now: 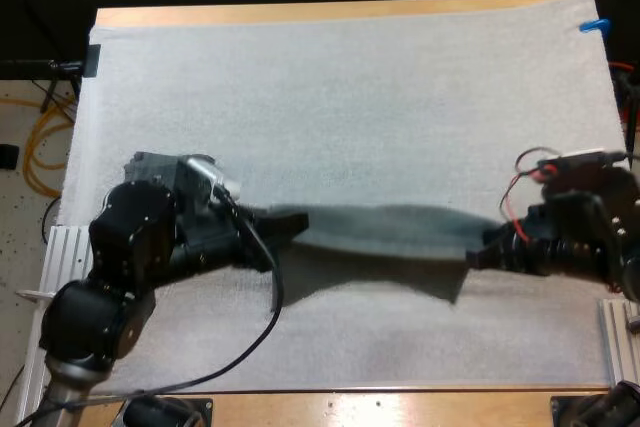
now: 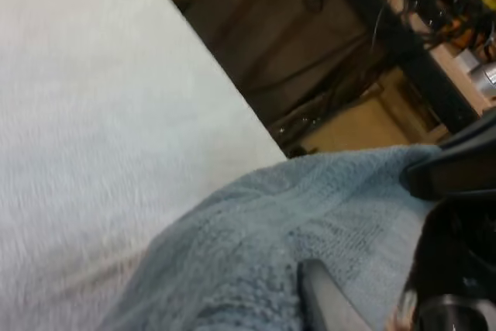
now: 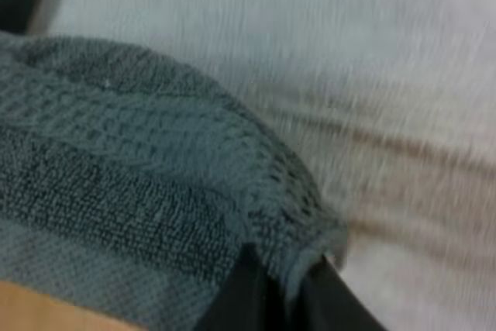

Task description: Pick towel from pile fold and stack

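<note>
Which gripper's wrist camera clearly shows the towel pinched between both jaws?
The right gripper: the towel edge bunches between its two jaws. At the left gripper, draped towel covers where the jaws meet it.

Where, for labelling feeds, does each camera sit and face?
High view: behind the arms, looking down over the mat; left gripper and right gripper show.
Left wrist view: on left arm, along the towel; own finger shows.
Right wrist view: on right arm, at towel's edge; own fingers show.
All share the towel and mat.
</note>
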### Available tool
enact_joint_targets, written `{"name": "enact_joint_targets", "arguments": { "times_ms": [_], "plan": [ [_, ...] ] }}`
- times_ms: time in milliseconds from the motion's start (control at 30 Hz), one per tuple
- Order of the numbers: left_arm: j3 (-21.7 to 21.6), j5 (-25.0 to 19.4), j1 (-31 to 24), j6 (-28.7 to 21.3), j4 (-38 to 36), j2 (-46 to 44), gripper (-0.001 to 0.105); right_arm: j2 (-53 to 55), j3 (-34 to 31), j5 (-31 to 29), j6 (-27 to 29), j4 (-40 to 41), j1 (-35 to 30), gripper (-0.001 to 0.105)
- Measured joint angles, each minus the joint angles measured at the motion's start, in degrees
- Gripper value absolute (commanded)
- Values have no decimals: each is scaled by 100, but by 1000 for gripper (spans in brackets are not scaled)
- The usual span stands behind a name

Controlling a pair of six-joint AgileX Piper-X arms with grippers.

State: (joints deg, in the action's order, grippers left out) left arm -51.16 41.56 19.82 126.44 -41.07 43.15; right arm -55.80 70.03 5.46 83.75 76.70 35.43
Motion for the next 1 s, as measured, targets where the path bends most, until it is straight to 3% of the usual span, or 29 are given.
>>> {"name": "enact_joint_targets", "arguments": {
  "times_ms": [233, 433, 700, 1000],
  "plan": [
    [0, -15, -11, -273, -941, -229, 0, 100, 0, -24, -469, 479, 482, 0],
    [173, -759, -11, -856, -1128, 19, 0, -53, -457, -546, -510, -176, 483, 0],
    [809, -1477, -169, -1362, 363, 1438, 0, -1304, -1850, -935, -506, -2460, 144, 0],
    [834, -1513, -644, -1583, 2538, 3612, 0, -3036, -2042, -449, -503, -5100, -863, 0]
  ]
}}
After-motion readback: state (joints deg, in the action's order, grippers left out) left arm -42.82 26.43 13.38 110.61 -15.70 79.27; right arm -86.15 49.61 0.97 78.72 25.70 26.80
